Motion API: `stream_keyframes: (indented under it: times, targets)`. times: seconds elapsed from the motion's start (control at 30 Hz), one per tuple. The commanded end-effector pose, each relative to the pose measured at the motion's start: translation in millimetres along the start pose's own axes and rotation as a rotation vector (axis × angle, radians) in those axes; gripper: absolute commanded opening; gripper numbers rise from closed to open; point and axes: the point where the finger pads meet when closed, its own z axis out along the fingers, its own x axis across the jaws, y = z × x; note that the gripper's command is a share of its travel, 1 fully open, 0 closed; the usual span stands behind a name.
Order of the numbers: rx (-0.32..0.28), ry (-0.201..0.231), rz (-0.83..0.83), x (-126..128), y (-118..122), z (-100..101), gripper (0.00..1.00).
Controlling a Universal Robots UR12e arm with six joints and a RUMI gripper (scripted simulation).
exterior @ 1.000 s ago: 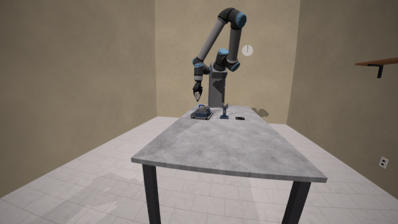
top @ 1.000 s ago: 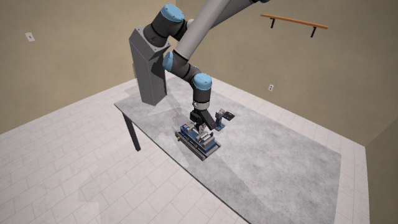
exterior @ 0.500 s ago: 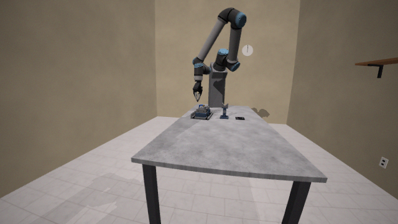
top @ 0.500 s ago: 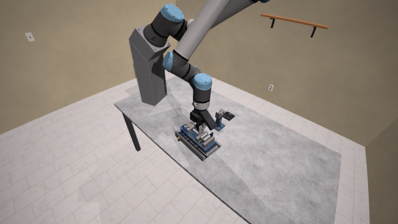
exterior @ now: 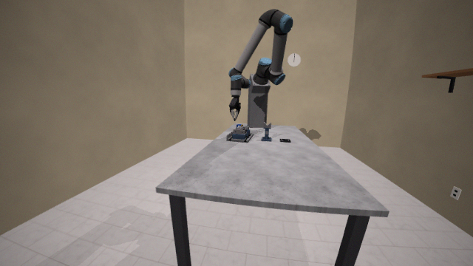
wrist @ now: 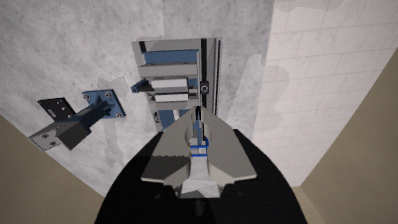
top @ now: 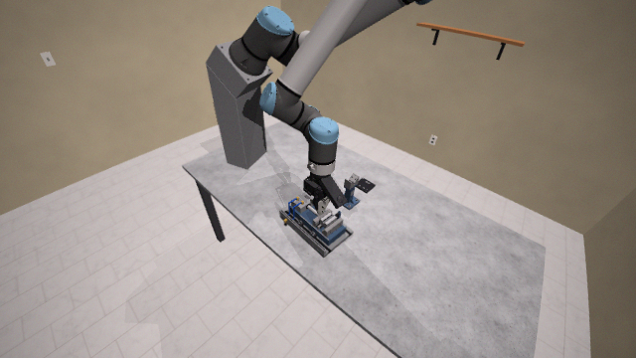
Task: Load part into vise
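At the left of my wrist view, the infeed plate [top: 367, 185] [exterior: 285, 140] [wrist: 56, 109] carries no block, and the V-block [top: 352, 180] [exterior: 267, 125] [wrist: 46, 136] beside it holds none. Next comes the work stop [wrist: 138, 86], then what I take for the part [wrist: 169, 83]: pale, between the jaws of the vise [exterior: 240, 136] [wrist: 170, 56], its dark slot seemingly up. I cannot tell whether it touches the stop or the fixed jaw [wrist: 167, 70].

I judge it stiff, metal, fairly heavy for its size and a little slippery on smooth faces; marring worries me more than breaking. To lift it, I would pinch the outer long sides near mid-length, if the jaws leave room; for seating, light pushes should do. My gripper [top: 322, 209] [exterior: 234, 120] [wrist: 198, 107], above the vise, is closed with nothing in it.

Under the fixtures lies a mottled grey tabletop [top: 447, 259] [exterior: 273, 170] [wrist: 100, 30], hard and probably unforgiving. In the exterior view, pale floor tiles [top: 149, 278] [exterior: 111, 203] [wrist: 325, 75] run along the left, a round clock [exterior: 294, 60] hangs on the far tan wall, and a wooden shelf [top: 472, 35] [exterior: 447, 73] juts from the right one.

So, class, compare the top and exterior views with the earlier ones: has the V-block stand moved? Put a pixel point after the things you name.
No. In both views, the V-block stand [top: 351, 193] [exterior: 267, 134] [wrist: 90, 119] keeps its place beside the black infeed plate [top: 367, 185] [exterior: 284, 140] [wrist: 50, 106].
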Motion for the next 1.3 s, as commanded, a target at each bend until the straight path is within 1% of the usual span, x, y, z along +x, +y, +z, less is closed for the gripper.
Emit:
stream_keyframes:
  times: [0.0,0.37,1.27]
  targets:
    - [0.001,0.000,0.000,0.1,-0.4,0.6,0.00]
    - [0.001,0.000,0.000,-0.1,-0.4,7.5,0.00]
    - [0.001,0.000,0.000,-0.7,-0.5,43.7,0.00]
